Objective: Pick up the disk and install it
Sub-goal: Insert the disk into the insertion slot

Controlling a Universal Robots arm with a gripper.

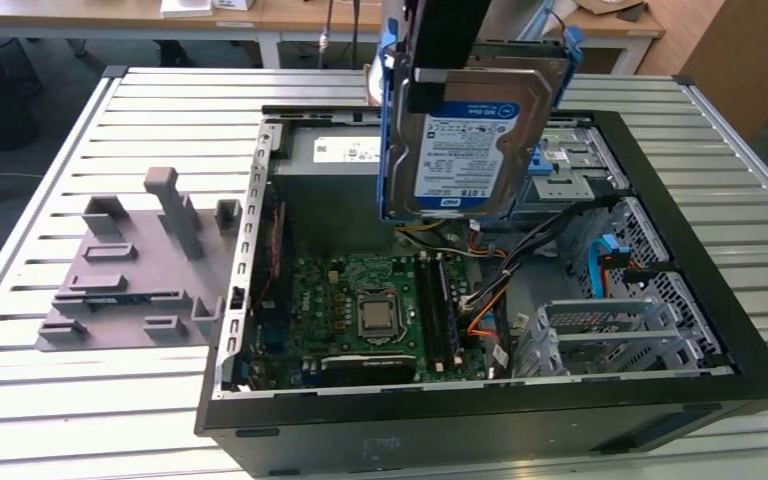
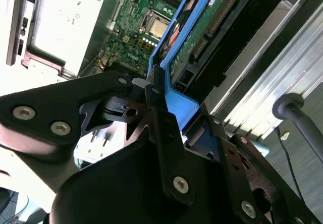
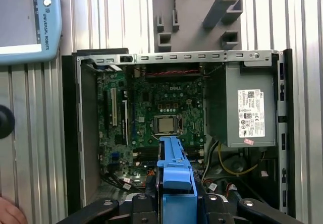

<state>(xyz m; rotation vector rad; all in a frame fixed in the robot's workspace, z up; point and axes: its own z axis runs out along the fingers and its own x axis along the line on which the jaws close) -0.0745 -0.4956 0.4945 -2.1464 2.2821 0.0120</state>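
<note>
While the black claw (image 2: 154,92) is closed on its blue plastic rails (image 3: 175,176), the disk (image 1: 468,150) hangs on edge above the open case (image 1: 491,435), over the green circuit board (image 1: 357,300) and towards the case's far wall. Flat, rectangular and silver, it stands with its long axis vertical, its white-and-blue label facing the exterior view. The case sits on a ribbed metal tabletop (image 1: 77,400), beside a matte grey fixture (image 1: 137,270).
</note>
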